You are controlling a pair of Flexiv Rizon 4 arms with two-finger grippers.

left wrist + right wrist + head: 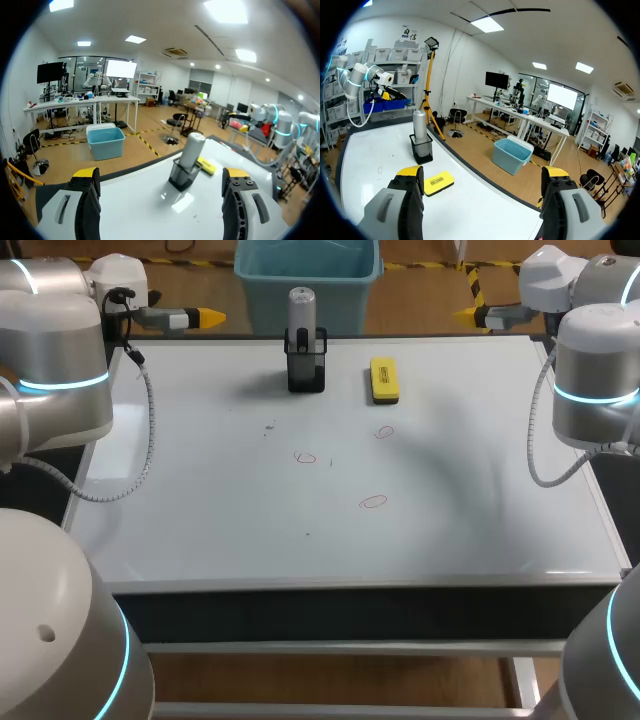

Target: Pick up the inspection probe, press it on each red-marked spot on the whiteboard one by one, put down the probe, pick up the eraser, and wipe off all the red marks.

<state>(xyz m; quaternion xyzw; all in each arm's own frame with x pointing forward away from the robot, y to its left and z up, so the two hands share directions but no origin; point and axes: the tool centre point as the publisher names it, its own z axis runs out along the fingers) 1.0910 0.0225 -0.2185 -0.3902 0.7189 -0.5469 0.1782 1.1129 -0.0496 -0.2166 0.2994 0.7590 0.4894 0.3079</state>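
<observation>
Head view: smooth grey cylindrical probe point(302, 308) upright in black holder point(306, 372), flat yellow eraser point(384, 380) near, on glossy surface point(460, 500); left gripper point(161, 176) and right gripper point(482, 175) spread wide.

Probably a robotics lab: a left arm point(60, 370) and right arm point(595, 380) flank a whiteboard tabletop point(200, 510).

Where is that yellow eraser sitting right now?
In the head view, the yellow eraser lies flat on the whiteboard near its far edge, just right of the black holder with the grey probe standing in it.
</observation>
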